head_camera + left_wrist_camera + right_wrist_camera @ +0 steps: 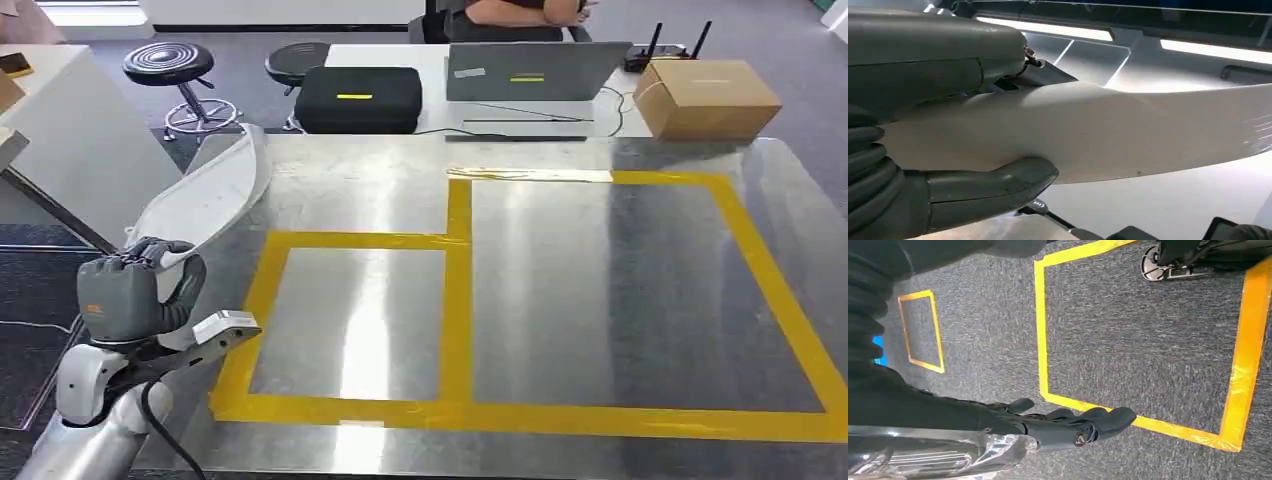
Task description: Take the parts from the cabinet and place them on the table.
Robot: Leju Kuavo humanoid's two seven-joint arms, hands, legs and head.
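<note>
The steel desk (620, 300) spreads across the head view, yellow tape (458, 300) marking two boxes on it, a small one toward 7 o'clock and a bigger one toward 3. Over the desk's 9 o'clock edge comes the part (210, 195), a long, curved white panel, and the left robot hand (135, 290) grips it at its near end, thumb (993, 182) under one face and the dark fingers over the other. It looks thin and light, probably a stiff moulded shell, smooth enough to slide in the grip; held at one end, the long free end would lever and swing, so a hold nearer the middle would steady it. The right robot hand (1068, 422) hangs low over grey carpet (1128, 340), fingers loosely apart, holding nothing.

Beyond the desk's far edge, at 12 o'clock, a second desk carries a black case (358, 98), a laptop (535, 72) and, toward 1 o'clock, a cardboard box (705, 97); a person sits behind them. Two stools (170, 65) stand at 11 o'clock. None of it stands between the part and the taped boxes.
</note>
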